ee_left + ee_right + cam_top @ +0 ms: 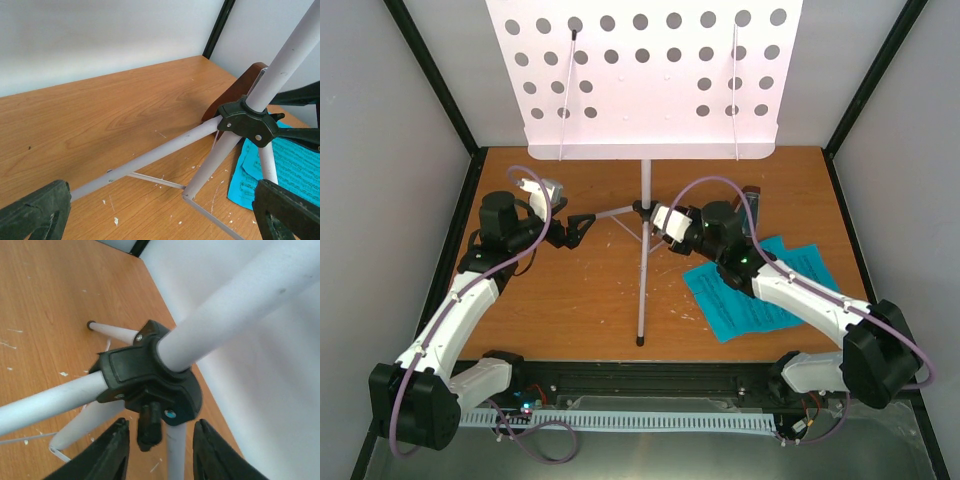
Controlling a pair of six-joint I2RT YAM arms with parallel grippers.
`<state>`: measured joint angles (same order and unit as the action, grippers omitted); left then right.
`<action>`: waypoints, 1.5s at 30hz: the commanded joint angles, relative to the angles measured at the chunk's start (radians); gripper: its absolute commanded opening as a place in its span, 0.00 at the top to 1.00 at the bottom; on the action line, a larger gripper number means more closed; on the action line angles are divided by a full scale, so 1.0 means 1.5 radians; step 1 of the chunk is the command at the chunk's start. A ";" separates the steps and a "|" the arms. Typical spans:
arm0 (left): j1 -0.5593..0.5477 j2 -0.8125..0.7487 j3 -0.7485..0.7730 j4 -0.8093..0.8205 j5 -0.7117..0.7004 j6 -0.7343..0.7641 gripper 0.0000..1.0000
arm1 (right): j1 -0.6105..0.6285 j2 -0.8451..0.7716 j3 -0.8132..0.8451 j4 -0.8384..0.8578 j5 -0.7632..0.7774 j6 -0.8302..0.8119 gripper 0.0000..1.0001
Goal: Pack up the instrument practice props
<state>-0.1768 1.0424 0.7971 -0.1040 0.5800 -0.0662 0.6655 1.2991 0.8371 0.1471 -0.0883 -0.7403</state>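
Robot lab test cell, not a home or shop. Wood-grain table [570, 300] boxed in by plain white panels [380, 150] left, right and far, with black frame posts [435, 75] at the far corners. Left arm [460, 320] and right arm [810, 295] bolted at the near edge, purple cable [712, 179] looped over them, slotted grey cable duct [650, 420] along the near rail. Tabletop scuffed with white flecks. Music stand [640, 135] set on the table as a staged prop.
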 commanded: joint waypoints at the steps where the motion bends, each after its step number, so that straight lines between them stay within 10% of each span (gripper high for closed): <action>1: -0.005 -0.013 0.000 0.016 0.000 0.003 0.00 | 0.001 -0.047 -0.017 0.045 0.004 0.036 0.52; 13: -0.008 -0.004 0.001 0.016 -0.009 0.000 0.00 | 0.001 -0.180 -0.171 0.177 0.038 0.642 0.14; 26: -0.011 -0.017 -0.001 0.013 -0.026 0.003 0.01 | 0.000 -0.106 -0.098 0.096 0.037 1.335 0.13; 45: -0.017 -0.020 -0.001 0.012 -0.034 0.005 0.00 | 0.000 -0.011 -0.066 0.145 -0.005 1.508 0.45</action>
<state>-0.1925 1.0298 0.7937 -0.1043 0.5343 -0.0658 0.6632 1.2591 0.7136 0.3347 -0.0872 1.4662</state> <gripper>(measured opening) 0.995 0.549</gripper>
